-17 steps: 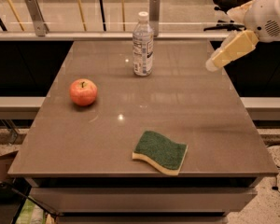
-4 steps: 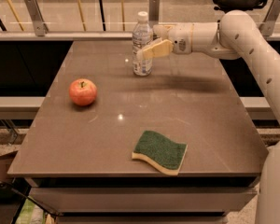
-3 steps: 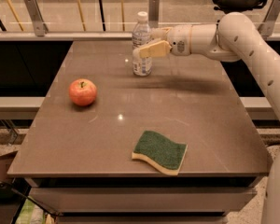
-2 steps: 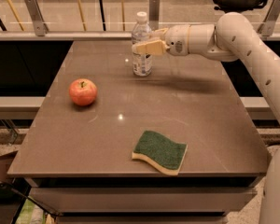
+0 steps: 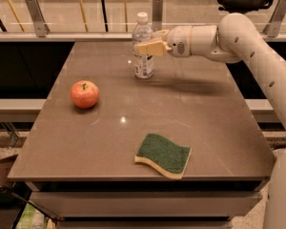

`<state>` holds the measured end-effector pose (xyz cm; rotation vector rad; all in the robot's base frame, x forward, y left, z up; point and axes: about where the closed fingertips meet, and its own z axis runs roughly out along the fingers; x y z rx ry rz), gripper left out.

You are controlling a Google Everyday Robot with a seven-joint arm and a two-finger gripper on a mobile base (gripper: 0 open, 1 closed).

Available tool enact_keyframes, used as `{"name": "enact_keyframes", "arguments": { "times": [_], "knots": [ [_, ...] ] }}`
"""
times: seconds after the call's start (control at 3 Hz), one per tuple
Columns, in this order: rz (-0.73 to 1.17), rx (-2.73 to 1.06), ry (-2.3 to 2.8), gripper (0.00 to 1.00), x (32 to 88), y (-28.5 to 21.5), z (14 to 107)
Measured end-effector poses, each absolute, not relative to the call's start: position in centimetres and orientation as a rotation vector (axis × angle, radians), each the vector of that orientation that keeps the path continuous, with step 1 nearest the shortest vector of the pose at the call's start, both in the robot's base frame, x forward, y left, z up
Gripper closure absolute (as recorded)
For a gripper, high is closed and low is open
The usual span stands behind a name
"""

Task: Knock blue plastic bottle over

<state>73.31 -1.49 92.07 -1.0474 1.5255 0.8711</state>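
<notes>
Plainly, the hand [image 5: 150, 47] sits high beside the upright blue plastic bottle [image 5: 143, 67] near the desk's [image 5: 214, 128] far edge, likely so a sideways push tips it. Whether the hand is apart or together, I cannot tell. One bottle, one red apple [image 5: 85, 94], one green sponge [image 5: 163, 155].

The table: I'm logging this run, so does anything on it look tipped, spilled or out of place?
Nothing stands out. The bottle stands upright near the far edge of the table, the gripper level with its upper half, reaching in from the right. The apple sits left; the sponge lies near the front. No spill.
</notes>
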Motion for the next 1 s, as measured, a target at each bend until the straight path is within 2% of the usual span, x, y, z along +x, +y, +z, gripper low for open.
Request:
{"name": "enact_keyframes", "arguments": {
  "times": [0.33, 1.0],
  "knots": [
    [0.858, -1.056, 1.548, 1.0, 73.1, -1.9, 92.6],
    [0.739, -1.075, 1.692, 1.0, 72.5, -4.7, 95.3]
  ]
}}
